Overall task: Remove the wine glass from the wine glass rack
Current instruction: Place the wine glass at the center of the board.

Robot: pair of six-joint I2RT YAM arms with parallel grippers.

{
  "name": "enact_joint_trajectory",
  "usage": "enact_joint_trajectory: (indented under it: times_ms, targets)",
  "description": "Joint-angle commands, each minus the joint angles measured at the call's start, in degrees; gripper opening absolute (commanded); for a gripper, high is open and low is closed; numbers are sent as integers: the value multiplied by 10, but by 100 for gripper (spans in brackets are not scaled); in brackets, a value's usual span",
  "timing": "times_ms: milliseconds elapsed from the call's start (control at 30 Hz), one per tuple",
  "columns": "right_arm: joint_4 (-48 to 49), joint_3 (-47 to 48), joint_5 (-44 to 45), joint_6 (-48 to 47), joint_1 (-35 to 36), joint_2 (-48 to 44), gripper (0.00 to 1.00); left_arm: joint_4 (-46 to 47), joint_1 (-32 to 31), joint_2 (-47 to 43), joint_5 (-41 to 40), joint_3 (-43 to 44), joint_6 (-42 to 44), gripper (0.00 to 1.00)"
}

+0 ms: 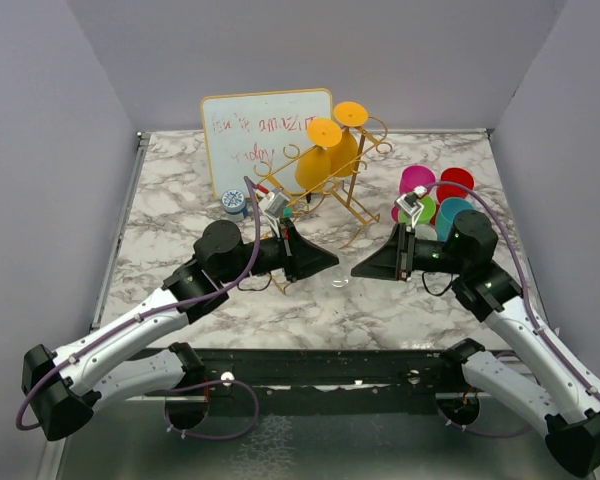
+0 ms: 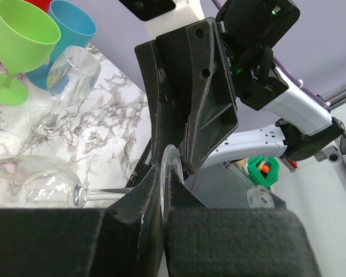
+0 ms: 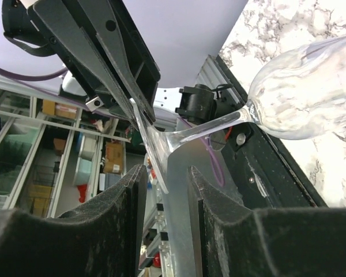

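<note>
Wine glass, clear, one: off the rack, hanging upside down over the middle of the table, its foot between both grippers.
Left gripper: jaws clenched on the rim of the foot.
Right gripper: jaws parted on either side of the foot, not pressing it.
Rack, gold wire, one: middle of the far edge, carrying two orange glasses hung foot-up.
Second clear glass, one: beside at least four coloured cups, toward the far right corner.
Whiteboard, one: far edge.
</note>
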Motion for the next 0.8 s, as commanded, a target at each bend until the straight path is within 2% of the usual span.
enact_joint_trajectory:
  times_ms: [0, 133, 267, 367, 400, 433, 500, 567, 700, 767]
  targets:
    - [30, -3, -18, 12, 7, 4, 38, 44, -5, -3, -9, -5, -5, 0]
    - [54, -6, -22, 23, 14, 8, 34, 49, -5, -3, -10, -7, -6, 0]
    - [63, -6, -20, 26, 17, 6, 19, 49, -5, -1, -9, -8, -5, 0]
    - [57, -2, -12, 22, 19, 4, 2, 49, -6, 0, -1, -8, -4, 0]
    - [46, 2, -5, 15, 19, 3, 1, 49, -5, 0, 4, -8, -4, 0]
    - [25, 8, 5, 6, 19, 2, 1, 48, -6, -1, 9, -9, -3, 5]
    - [-9, 21, 19, -16, 19, 1, 1, 26, -6, -4, 12, -5, 4, 25]
    - [-26, 32, 31, -29, 18, -1, 1, -7, -5, -11, 16, 1, 18, 28]
    - [-31, 34, 36, -35, 19, -3, 1, -67, -5, -24, 33, 16, 43, 42]
    - [-22, 28, 36, -26, 19, -2, 1, -80, -5, -25, 48, 19, 46, 43]
